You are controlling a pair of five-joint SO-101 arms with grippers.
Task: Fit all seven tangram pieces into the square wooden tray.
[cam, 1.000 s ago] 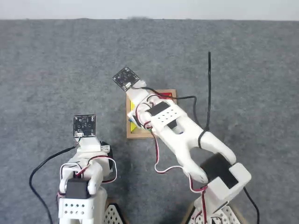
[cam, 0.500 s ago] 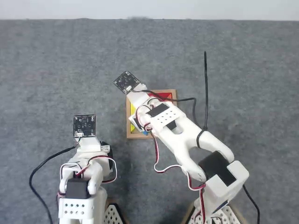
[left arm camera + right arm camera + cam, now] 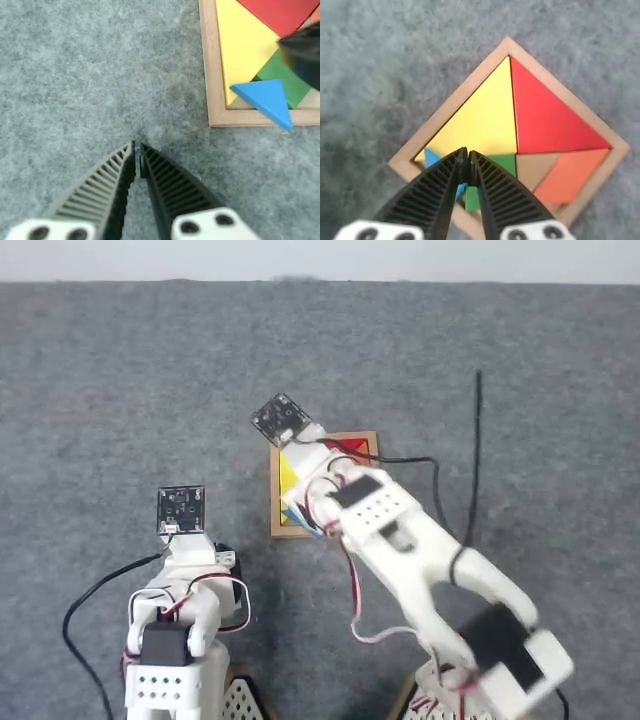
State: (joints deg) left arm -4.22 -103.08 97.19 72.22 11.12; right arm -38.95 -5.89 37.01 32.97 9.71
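I see a mottled grey mat (image 3: 120, 370), pale wood tray (image 3: 450, 106), yellow triangle (image 3: 480, 117), red triangle (image 3: 545, 120), green piece (image 3: 506, 161), tan tray floor, orange piece (image 3: 570, 174), blue triangle (image 3: 265, 97), my left gripper (image 3: 136, 146) and right gripper (image 3: 466, 151) black, ribbed

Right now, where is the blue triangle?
In the left wrist view, the blue triangle lies across the wooden tray's rim, beside the yellow piece and green piece.

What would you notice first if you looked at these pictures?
The bright puzzle: a big yellow triangle and a red triangle fill much of the wooden tray on the grey mat. A blue triangle sits crooked at one corner, poking over the rim, with the right pincer shut over it.
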